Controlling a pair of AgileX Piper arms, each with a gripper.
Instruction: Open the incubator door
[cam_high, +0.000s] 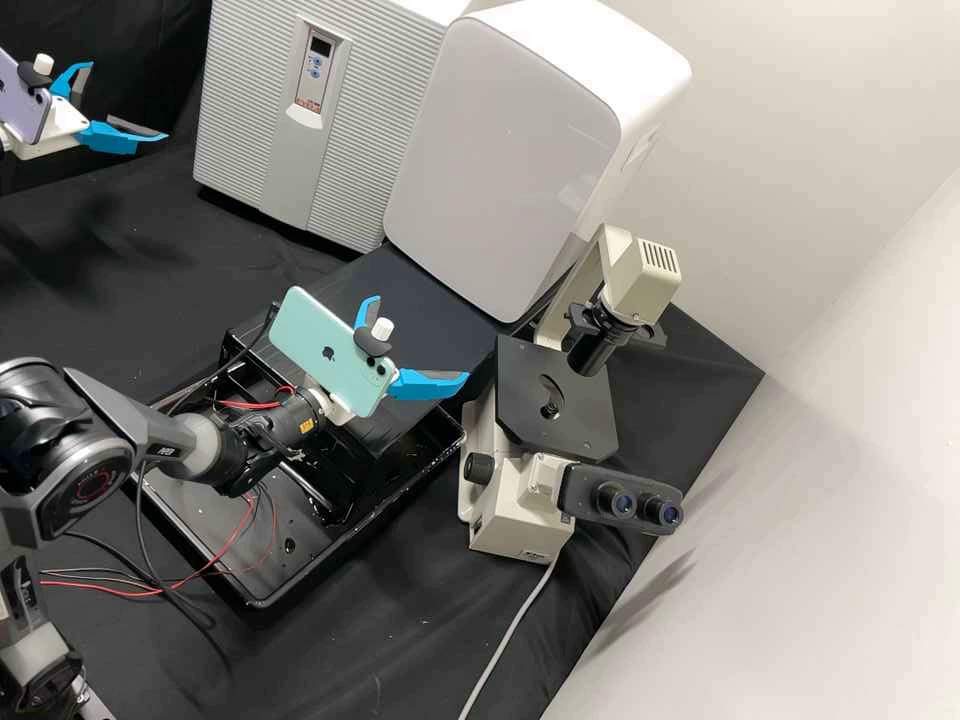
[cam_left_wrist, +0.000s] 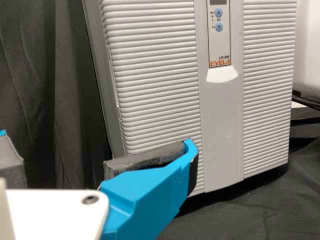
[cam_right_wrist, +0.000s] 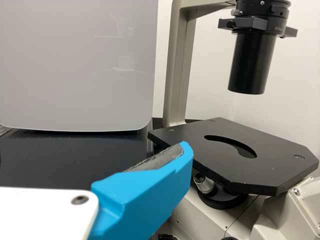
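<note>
Laboratory: inverted microscope (cam_high: 582, 422) with binocular eyepieces (cam_high: 640, 505), grey incubator (cam_high: 270, 130) with small control panel (cam_high: 313, 88), both on black-draped worktop (cam_high: 400, 630).

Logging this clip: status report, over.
Left gripper, right gripper: open, empty. Incubator door shut. White box close beside it, may crowd its swing.

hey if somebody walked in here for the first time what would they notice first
Probably the mint-green smartphone on the right claw, in the middle of the high view, with bright blue fingers spread beside it. Next, likely, the cream inverted microscope to its right, with a black stage. Behind them, the incubator, its ridged door closed, stands beside a glossy white cabinet.
</note>
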